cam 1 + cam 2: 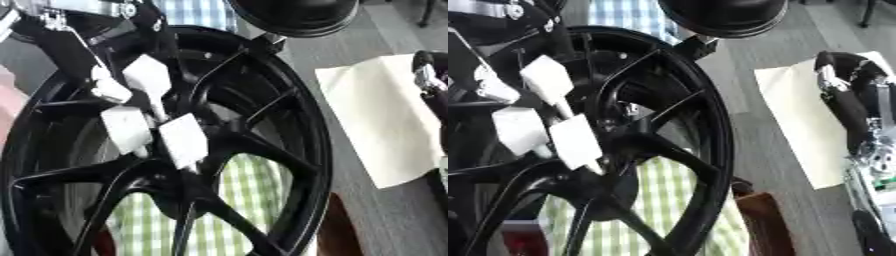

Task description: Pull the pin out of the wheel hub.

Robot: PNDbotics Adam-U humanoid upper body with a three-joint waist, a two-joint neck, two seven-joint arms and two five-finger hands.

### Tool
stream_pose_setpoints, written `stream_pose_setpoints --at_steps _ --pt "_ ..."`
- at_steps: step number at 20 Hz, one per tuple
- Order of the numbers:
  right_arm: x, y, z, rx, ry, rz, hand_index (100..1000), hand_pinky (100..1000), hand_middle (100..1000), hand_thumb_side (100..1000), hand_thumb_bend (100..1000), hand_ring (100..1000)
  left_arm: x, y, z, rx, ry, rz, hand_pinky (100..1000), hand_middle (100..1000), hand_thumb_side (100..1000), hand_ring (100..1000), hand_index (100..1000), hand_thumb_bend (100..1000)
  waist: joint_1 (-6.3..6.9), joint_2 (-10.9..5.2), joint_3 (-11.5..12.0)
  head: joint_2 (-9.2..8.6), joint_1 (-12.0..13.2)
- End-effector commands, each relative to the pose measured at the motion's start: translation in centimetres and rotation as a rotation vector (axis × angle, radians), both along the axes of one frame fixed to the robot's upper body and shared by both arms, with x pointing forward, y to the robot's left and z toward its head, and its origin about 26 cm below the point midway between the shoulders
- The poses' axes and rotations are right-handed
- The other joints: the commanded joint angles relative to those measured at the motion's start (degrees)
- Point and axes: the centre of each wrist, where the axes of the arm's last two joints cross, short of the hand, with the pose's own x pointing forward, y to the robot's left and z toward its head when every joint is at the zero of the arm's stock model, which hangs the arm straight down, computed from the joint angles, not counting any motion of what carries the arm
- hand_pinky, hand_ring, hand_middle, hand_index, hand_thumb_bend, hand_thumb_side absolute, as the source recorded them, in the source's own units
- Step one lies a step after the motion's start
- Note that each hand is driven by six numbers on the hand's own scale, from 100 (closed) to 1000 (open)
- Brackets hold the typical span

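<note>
A black spoked wheel (289, 115) lies flat close in front of me and fills most of both views. Its hub (197, 165) lies where the spokes meet, left of centre. My left hand (131, 127), black with white fingertip pads (184, 141), comes in from the upper left and is curled in over the spokes just above the hub. Three white blocks with short pale stems (157, 107), apparently pins, stand at the hub. My right hand (874, 155) shows only partly at the right edge, away from the wheel.
A cream sheet (798, 120) lies on the grey carpeted floor to the wheel's right. Green-and-white checked cloth (245, 190) shows through the spokes. A black round object (724, 15) hangs at the top, and a brown object (759, 222) sits by the rim's lower right.
</note>
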Motion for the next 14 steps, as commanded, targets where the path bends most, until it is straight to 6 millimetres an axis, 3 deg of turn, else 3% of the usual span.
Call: stream_pose_setpoints --at_steps 1,14 --pt "-0.2 0.0 0.8 -0.006 -0.031 0.006 699 811 589 417 278 766 0.0 0.7 0.6 0.031 -0.030 0.007 800 724 379 743 816 455 -0.10 -0.99 -0.19 -0.94 0.16" --pt "-0.2 0.0 0.6 0.001 -0.026 0.007 698 811 585 422 275 764 1.3 1.2 -0.1 0.051 -0.029 0.043 796 704 307 737 801 433 0.02 -0.58 -0.41 -1.22 0.45"
